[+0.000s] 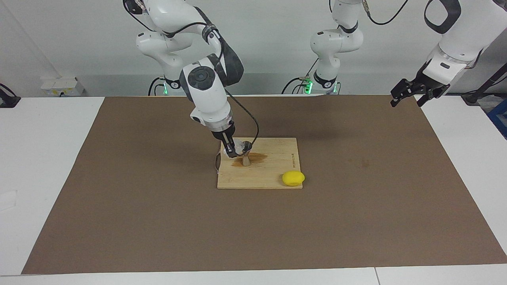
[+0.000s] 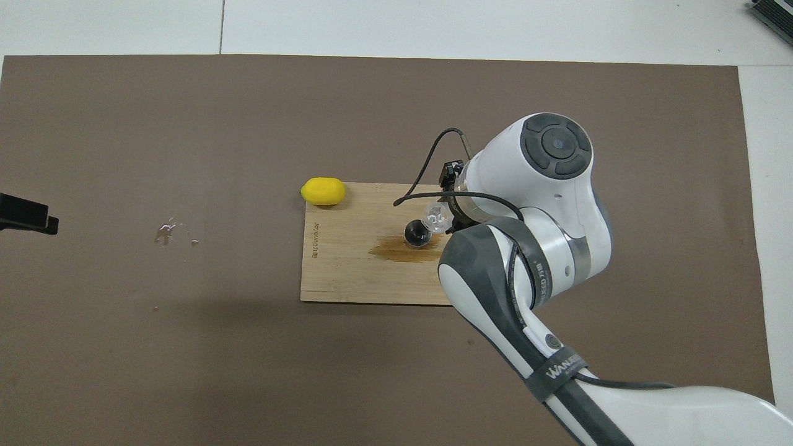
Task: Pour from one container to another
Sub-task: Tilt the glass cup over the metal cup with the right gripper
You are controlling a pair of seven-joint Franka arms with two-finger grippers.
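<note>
The silvery hourglass jigger [image 1: 246, 155] [image 2: 417, 233] stands upright on a wooden cutting board [image 1: 273, 174] [image 2: 359, 279], in the middle of a brown wet stain. My right gripper [image 1: 231, 149] [image 2: 443, 218] is shut on the small clear glass cup [image 1: 234, 146] [image 2: 436, 217]. It holds the cup tilted, with its mouth right at the jigger's rim. The right arm's wrist hides most of that gripper from above. My left gripper [image 1: 406, 99] [image 2: 28, 214] hangs open and holds nothing, over the mat's edge at the left arm's end of the table, where that arm waits.
A yellow lemon [image 1: 293, 178] [image 2: 323, 191] lies at the board's corner farther from the robots, toward the left arm's end. A small wet spill [image 2: 170, 232] marks the brown mat [image 1: 158, 221] between the board and the left gripper.
</note>
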